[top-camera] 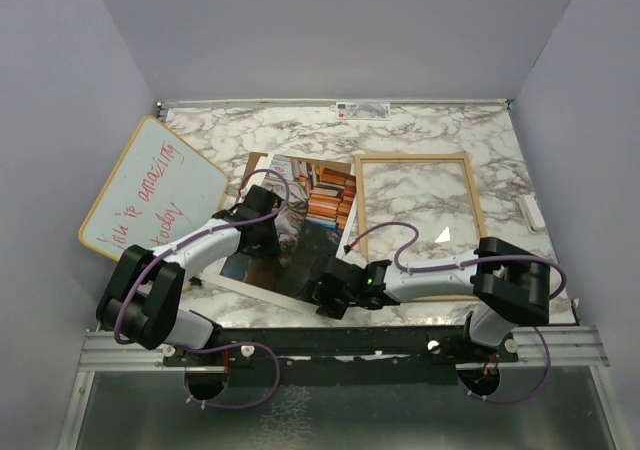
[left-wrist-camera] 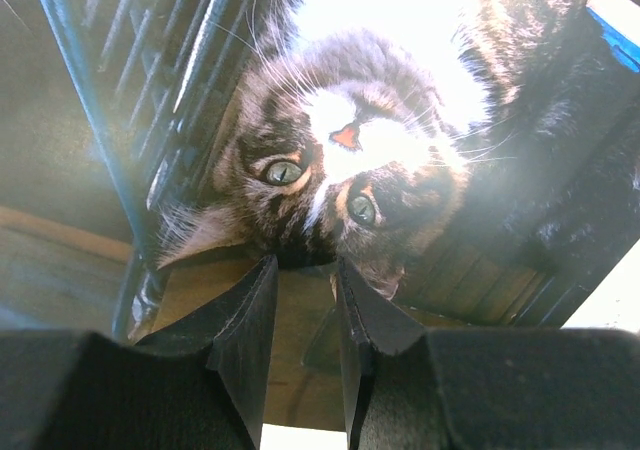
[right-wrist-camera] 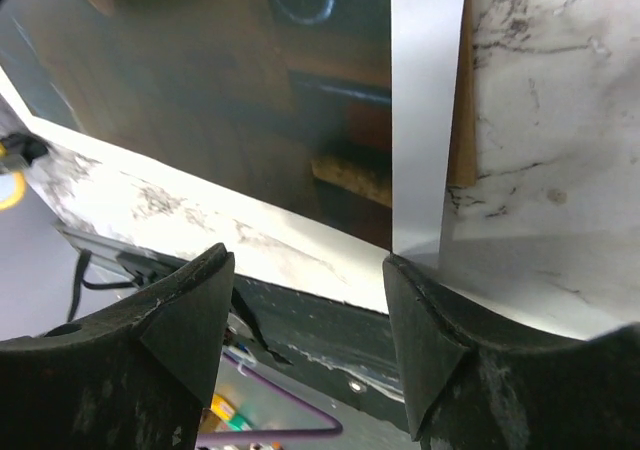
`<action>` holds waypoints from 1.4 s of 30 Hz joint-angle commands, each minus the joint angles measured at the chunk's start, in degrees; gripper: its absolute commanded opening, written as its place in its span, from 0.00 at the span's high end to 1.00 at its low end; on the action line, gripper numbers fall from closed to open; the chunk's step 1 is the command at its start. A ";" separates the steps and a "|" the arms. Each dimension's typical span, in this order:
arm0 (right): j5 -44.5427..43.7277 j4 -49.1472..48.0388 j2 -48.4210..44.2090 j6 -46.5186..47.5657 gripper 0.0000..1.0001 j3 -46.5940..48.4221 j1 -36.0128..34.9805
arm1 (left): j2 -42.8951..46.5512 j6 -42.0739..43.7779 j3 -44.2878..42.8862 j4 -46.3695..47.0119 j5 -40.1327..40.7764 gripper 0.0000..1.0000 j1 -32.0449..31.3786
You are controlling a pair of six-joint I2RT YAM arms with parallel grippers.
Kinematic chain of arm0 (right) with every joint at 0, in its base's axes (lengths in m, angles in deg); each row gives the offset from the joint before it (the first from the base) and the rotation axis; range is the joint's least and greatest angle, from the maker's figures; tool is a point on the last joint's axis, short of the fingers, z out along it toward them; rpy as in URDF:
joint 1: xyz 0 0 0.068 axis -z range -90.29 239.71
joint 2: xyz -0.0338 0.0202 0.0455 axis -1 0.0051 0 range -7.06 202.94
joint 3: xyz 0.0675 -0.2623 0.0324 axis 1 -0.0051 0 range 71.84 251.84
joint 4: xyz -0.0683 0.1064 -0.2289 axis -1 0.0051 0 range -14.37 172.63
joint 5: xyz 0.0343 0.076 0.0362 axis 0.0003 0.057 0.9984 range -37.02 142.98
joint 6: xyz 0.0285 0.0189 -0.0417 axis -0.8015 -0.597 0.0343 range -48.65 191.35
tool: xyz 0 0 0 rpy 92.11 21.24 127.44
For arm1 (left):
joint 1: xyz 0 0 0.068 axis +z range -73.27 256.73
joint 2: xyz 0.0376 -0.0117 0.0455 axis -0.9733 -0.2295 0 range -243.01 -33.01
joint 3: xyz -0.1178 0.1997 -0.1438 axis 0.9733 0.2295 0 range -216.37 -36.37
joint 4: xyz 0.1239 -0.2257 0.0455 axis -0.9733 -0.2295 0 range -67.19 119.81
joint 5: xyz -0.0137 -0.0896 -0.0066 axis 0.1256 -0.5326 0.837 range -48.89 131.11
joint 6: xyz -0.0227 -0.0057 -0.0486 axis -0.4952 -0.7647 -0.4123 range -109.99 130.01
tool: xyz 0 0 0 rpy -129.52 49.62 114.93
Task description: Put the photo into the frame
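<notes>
The photo [top-camera: 322, 192], a cat among books with a white border, lies face up on the marble table, left of centre. The frame [top-camera: 413, 157] of thin light wood lies flat to its right, with the marble showing through its pane. My left gripper [top-camera: 262, 232] rests over the middle of the photo. In the left wrist view the left gripper [left-wrist-camera: 305, 262] is narrowly open above the cat's face [left-wrist-camera: 340, 160], with nothing between its jaws. My right gripper [top-camera: 322, 298] is open and empty at the photo's near right corner. In the right wrist view the right gripper [right-wrist-camera: 310, 260] is at the white border [right-wrist-camera: 430, 110].
A round-cornered whiteboard [top-camera: 150, 190] with red writing leans at the left wall. A brown corner [top-camera: 256, 163] shows under the photo's far left corner. A small white object [top-camera: 533, 213] lies at the right. The table's dark front rail [right-wrist-camera: 300, 320] is just below the right gripper.
</notes>
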 commanded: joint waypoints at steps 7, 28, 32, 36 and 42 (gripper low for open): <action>-13.06 5.42 -0.15 -4.79 0.34 -4.21 -0.26 | -4.01 -1.18 2.43 -4.38 3.76 0.68 -1.39; -13.73 0.21 -5.97 -4.81 0.36 -12.68 -0.91 | -2.57 -0.62 1.90 -4.32 3.43 0.68 -1.58; -9.87 -7.98 -3.90 -2.86 0.35 -14.57 0.35 | -2.99 -0.79 2.08 -4.32 3.21 0.68 -1.58; -6.63 -19.61 -2.62 1.29 0.31 -16.26 1.75 | -3.41 -1.10 2.39 -4.32 3.11 0.68 -1.58; -4.16 -26.58 0.55 5.35 0.29 -14.45 2.99 | -4.13 -2.04 3.09 -4.39 3.16 0.68 -1.58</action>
